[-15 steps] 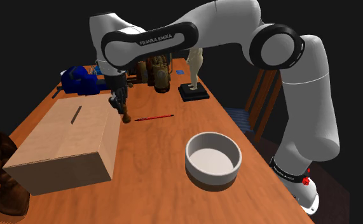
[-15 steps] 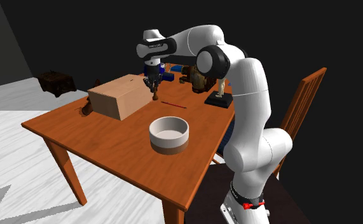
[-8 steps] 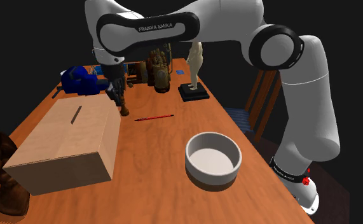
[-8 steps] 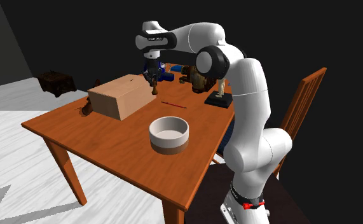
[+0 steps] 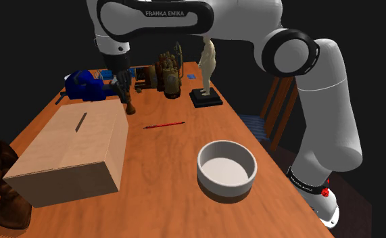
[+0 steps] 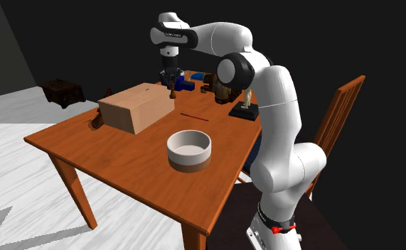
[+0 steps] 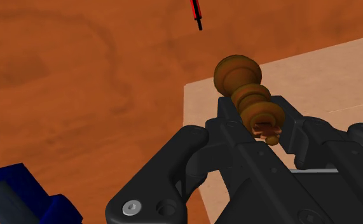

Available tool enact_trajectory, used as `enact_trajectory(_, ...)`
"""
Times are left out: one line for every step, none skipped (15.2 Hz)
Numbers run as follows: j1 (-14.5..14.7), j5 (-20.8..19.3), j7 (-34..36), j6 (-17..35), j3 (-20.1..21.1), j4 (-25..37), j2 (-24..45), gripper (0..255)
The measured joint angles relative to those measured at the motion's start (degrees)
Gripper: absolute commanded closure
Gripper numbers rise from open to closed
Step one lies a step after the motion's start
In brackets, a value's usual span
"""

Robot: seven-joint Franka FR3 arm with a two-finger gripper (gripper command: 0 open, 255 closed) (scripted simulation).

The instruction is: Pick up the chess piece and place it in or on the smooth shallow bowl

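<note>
My black gripper (image 5: 126, 95) is shut on a small brown turned chess piece (image 5: 129, 105), which hangs in the air above the table beside the far corner of the cardboard box. From across the table the gripper (image 6: 170, 85) and the piece (image 6: 171, 93) stand over the box's end. In the wrist view the fingers (image 7: 223, 116) clasp the piece (image 7: 245, 94) near its narrow end, and its round base points away from the hand. The shallow bowl (image 5: 225, 189), white with a brown foot, stands near the table's near right side, well away from the gripper; it also shows as the bowl (image 6: 188, 162).
A large cardboard box (image 5: 69, 149) lies just beside the gripper. A red pencil (image 5: 164, 125) lies on the wooden table (image 5: 164, 203). At the far end stand a blue object (image 5: 83, 84), brown ornaments and a pale statue (image 5: 206, 71). A dark knight figure (image 5: 9, 193) stands by the box. A wooden chair (image 6: 340, 106) is nearby.
The gripper has risen from just above the table top with the chess piece held in it, and moved slightly toward the far end. Nothing else has moved.
</note>
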Motion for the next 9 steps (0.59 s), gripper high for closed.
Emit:
enact_trajectory(0.15, -0.05, -0.02, -0.86, 0.00, 1.07, 0.21, 255)
enact_trajectory(0.37, -0.16, -0.01, -1.85, -0.01, 2.49, 0.64, 255)
enact_trajectory(0.59, -0.28, -0.04, -2.91, -0.04, 4.03, 1.11, 255)
enact_trajectory(0.93, -0.47, -0.08, -4.25, -0.08, 6.15, 1.88, 255)
enact_trajectory(1.12, -0.59, -0.14, -5.33, -0.12, 7.65, 2.30, 255)
enact_trajectory(1.46, -0.75, -0.12, -6.51, -0.15, 9.47, 2.92, 255)
enact_trajectory(1.84, -0.93, -0.11, -7.80, -0.19, 11.44, 3.59, 255)
enact_trajectory(2.22, -1.14, -0.22, -9.26, -0.27, 13.83, 4.49, 255)
enact_trajectory(2.41, -1.24, -0.24, -9.93, -0.31, 14.90, 4.90, 255)
